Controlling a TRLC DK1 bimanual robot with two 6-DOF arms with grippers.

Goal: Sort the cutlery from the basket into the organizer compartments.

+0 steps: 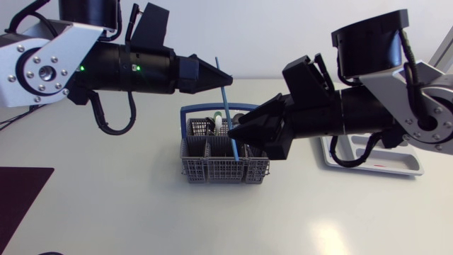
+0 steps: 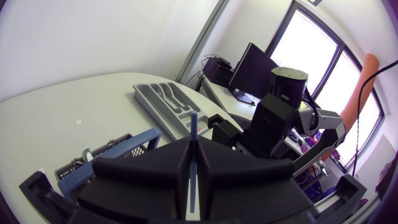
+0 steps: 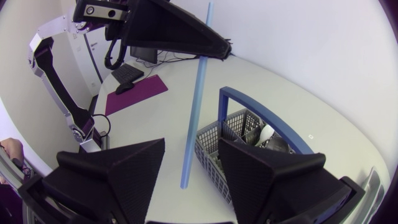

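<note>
A long, thin blue cutlery piece (image 1: 226,99) hangs tilted above the grey wire basket (image 1: 212,168), which has a blue handle. My left gripper (image 1: 225,76) is shut on the piece's upper part; in the left wrist view the blue cutlery piece (image 2: 193,140) is pinched between the closed fingers. My right gripper (image 1: 238,127) is open at the lower part of the piece. In the right wrist view the blue cutlery piece (image 3: 198,93) runs down through the gap between the fingers (image 3: 118,171), touching neither. More cutlery stands in the basket (image 3: 214,140). The light grey organizer (image 2: 163,99) lies to the right of the basket.
The organizer (image 1: 375,164) lies at the table's right, partly hidden behind my right arm. A dark purple mat (image 1: 18,195) lies at the table's front left. My two arms meet closely over the basket.
</note>
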